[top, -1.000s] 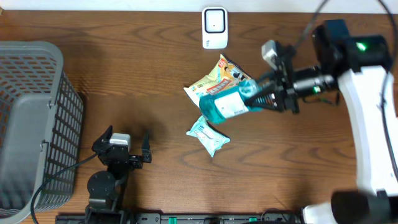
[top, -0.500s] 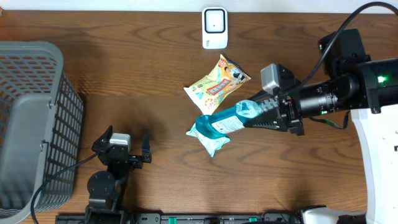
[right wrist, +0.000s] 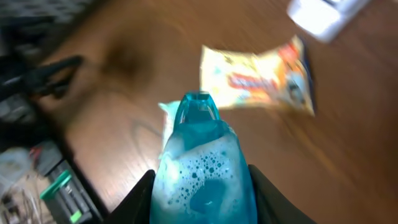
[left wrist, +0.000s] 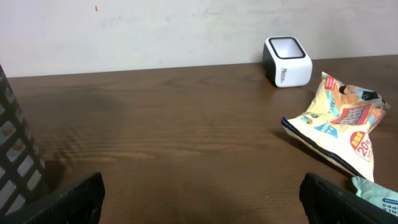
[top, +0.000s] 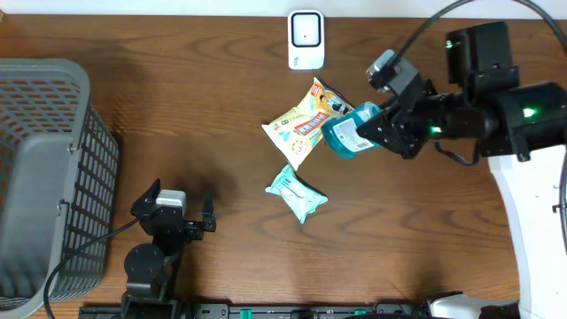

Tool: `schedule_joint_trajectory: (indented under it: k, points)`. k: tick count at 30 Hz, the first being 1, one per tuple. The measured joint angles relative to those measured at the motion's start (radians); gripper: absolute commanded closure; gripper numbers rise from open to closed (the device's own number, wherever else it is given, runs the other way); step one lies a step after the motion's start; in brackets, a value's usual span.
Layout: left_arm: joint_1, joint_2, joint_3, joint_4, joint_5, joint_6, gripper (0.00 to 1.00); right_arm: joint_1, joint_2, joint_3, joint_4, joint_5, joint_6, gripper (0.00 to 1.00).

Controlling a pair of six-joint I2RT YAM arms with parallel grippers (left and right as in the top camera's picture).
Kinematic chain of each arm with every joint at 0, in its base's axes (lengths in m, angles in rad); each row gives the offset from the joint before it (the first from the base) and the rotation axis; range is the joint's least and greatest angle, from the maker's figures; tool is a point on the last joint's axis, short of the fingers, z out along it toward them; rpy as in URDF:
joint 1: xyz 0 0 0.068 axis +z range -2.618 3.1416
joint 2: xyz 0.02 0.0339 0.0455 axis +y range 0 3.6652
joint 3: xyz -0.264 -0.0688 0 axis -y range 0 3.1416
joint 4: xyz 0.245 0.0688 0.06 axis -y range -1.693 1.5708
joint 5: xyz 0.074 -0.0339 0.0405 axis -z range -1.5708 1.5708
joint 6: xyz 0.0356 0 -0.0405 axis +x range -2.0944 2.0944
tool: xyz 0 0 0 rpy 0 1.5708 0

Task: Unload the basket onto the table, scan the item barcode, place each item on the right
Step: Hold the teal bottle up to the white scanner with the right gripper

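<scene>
A teal bottle of blue liquid (top: 345, 133) hangs above the table at the right, and my right gripper (top: 372, 128) is shut on it. In the right wrist view the bottle (right wrist: 202, 168) fills the gap between the black fingers (right wrist: 142, 196), its cap pointing away and its liquid foamy. The white barcode scanner (top: 306, 39) stands at the table's far edge, also visible in the left wrist view as the scanner (left wrist: 287, 61). My left gripper (top: 177, 213) rests low at the front left, open, with only bare wood between its fingertips (left wrist: 78, 196).
A yellow snack bag (top: 306, 120) lies just left of the held bottle, and a small light-blue packet (top: 297, 193) lies in front of it. A grey mesh basket (top: 49, 177) stands at the left edge.
The right arm has swung the bottle toward the back, turning it so its length points more toward the camera. The left arm has not moved.
</scene>
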Motion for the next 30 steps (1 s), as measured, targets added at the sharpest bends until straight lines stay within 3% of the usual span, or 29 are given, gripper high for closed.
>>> schedule_joint_trajectory:
  k: [7, 15, 24, 30]
  points:
    - [0.000, 0.000, 0.000, 0.000, 0.000, 0.000, 0.00, 0.169, 0.054, 0.000, 0.036, 0.444, 0.312, 0.98]
    - [0.000, 0.000, 0.000, 0.000, 0.000, 0.000, 0.00, 0.283, 0.266, 0.000, 0.154, 0.802, 0.453, 0.99]
    - [0.000, 0.000, 0.000, 0.000, 0.000, 0.000, 0.00, 0.355, 0.497, -0.002, 0.473, 1.168, 0.433, 0.99]
    - [0.000, 0.000, 0.000, 0.000, 0.000, 0.000, 0.00, 0.378, 0.562, -0.003, 0.843, 1.320, 0.270, 0.99]
